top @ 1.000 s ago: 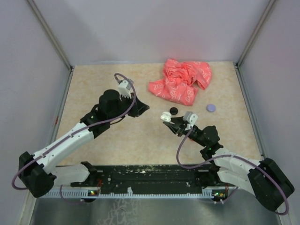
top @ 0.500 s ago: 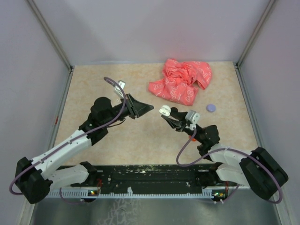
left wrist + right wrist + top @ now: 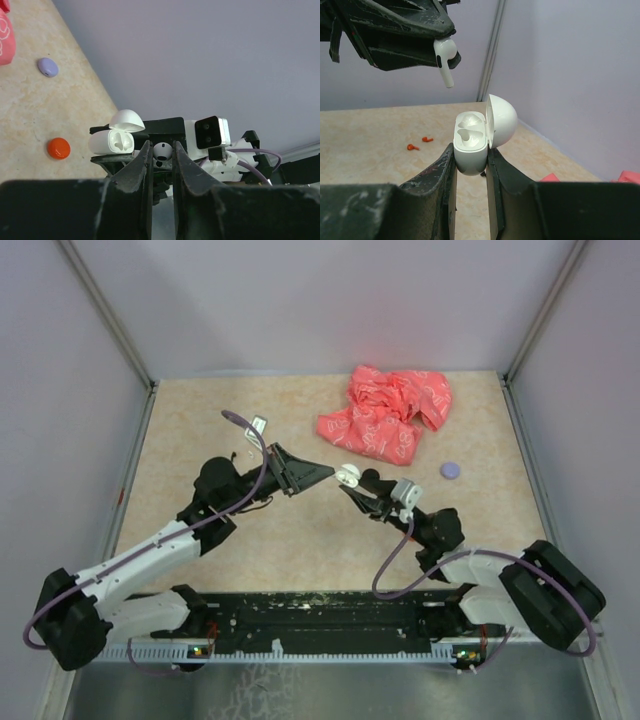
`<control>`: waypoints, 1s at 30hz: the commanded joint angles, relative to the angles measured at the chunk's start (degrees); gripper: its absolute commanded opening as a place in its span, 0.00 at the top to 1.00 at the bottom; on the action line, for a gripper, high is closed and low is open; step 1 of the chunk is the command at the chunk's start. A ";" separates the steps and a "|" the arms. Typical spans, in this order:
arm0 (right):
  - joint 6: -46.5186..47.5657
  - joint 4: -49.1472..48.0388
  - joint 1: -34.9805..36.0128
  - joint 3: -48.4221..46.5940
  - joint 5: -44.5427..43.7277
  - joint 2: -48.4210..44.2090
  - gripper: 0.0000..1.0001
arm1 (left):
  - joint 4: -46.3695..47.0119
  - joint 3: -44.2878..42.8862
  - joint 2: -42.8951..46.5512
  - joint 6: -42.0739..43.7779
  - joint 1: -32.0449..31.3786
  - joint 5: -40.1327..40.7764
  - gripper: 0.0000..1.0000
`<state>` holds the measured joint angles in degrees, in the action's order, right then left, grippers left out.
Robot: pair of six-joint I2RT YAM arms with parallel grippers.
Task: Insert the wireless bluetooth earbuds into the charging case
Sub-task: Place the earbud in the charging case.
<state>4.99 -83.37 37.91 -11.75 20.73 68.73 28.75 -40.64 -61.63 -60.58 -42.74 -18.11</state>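
Observation:
My left gripper (image 3: 326,472) is shut on a white earbud (image 3: 163,151), stem hanging down; the earbud also shows in the right wrist view (image 3: 445,59). My right gripper (image 3: 352,483) is shut on the white charging case (image 3: 470,142), lid open and both sockets empty. The case is held above the table mid-field (image 3: 347,476). In the left wrist view the case (image 3: 114,141) sits just left of and beyond the earbud. In the right wrist view the earbud hangs above and a little left of the case opening, apart from it.
A crumpled red cloth (image 3: 388,412) lies at the back right. A pale purple disc (image 3: 450,470) lies right of the grippers, and a red disc (image 3: 58,148) on the table below the case. Two tiny orange bits (image 3: 417,143) lie on the table.
The left gripper has swung right with the earbud. The right gripper has raised the case up and left. The two tips now almost meet.

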 commanded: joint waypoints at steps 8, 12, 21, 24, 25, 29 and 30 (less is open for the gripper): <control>0.98 -6.08 1.20 -2.21 -0.97 0.82 1.00 | 6.76 0.31 -3.45 -2.38 -1.46 -1.07 0.88; 0.94 -6.57 1.38 -2.22 -0.76 0.88 1.00 | 6.99 0.37 -4.05 -2.42 -1.93 -0.44 0.88; 0.98 -6.70 1.52 -1.95 -0.69 0.48 1.00 | 7.29 0.88 -5.28 -2.35 -2.39 0.36 0.88; 0.91 -6.87 1.47 -1.96 -0.45 0.46 1.00 | 7.03 1.16 -5.25 -2.02 -2.45 0.99 0.88; 0.83 -6.96 1.51 -1.90 -0.28 0.49 1.00 | 7.02 1.29 -5.26 -2.04 -2.51 1.04 0.88; 0.68 -7.24 1.46 -1.70 -0.25 0.18 1.00 | 6.85 1.27 -5.24 -1.83 -2.52 1.04 0.88; 0.71 -7.24 1.51 -1.70 -0.33 0.14 1.00 | 6.58 1.27 -5.26 -1.79 -2.49 1.17 0.87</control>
<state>5.58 -86.02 38.96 -11.75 20.47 69.73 33.54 -40.03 -66.76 -63.00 -44.93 -17.56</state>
